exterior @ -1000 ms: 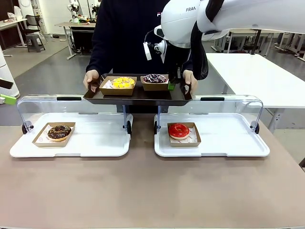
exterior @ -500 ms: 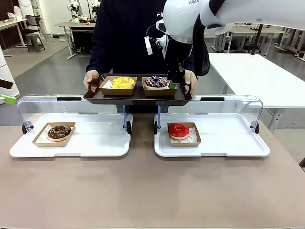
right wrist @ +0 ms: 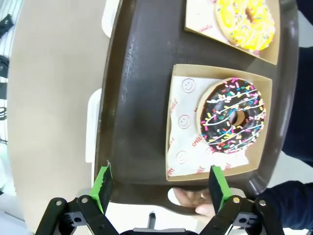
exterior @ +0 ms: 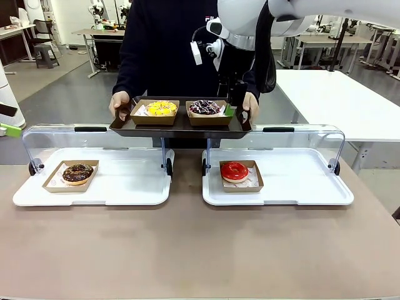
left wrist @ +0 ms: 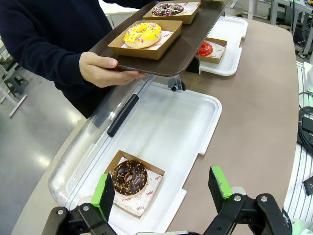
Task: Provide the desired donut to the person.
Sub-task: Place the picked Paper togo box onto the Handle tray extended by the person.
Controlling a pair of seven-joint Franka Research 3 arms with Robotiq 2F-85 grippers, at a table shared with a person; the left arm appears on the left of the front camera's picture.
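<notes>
The person (exterior: 162, 44) in a black sweatshirt stands across the table and holds a dark brown tray (exterior: 181, 127) with both hands. Two carton boats rest on it, a yellow donut (exterior: 162, 107) to the left and a chocolate donut with coloured sprinkles (exterior: 204, 107) to the right. My right gripper (exterior: 232, 103) hangs open just above the tray's right end, beside the sprinkled donut (right wrist: 232, 117), with nothing between its green pads; its own midpoint is (right wrist: 160, 183). My left gripper (left wrist: 161, 188) is open and holds nothing, out to the left of the left white tray (left wrist: 171, 127).
Two white trays with raised clear lids lie on the brown table. The left one (exterior: 125, 187) holds a chocolate donut (exterior: 77, 172) in a carton, the right one (exterior: 300, 181) a red donut (exterior: 234, 170). The person's fingers (right wrist: 195, 203) grip the tray edge under my right gripper.
My right gripper has opened and let go of the sprinkled donut's carton, which now sits on the person's tray. The right arm has lifted slightly. The left gripper has stayed still.
</notes>
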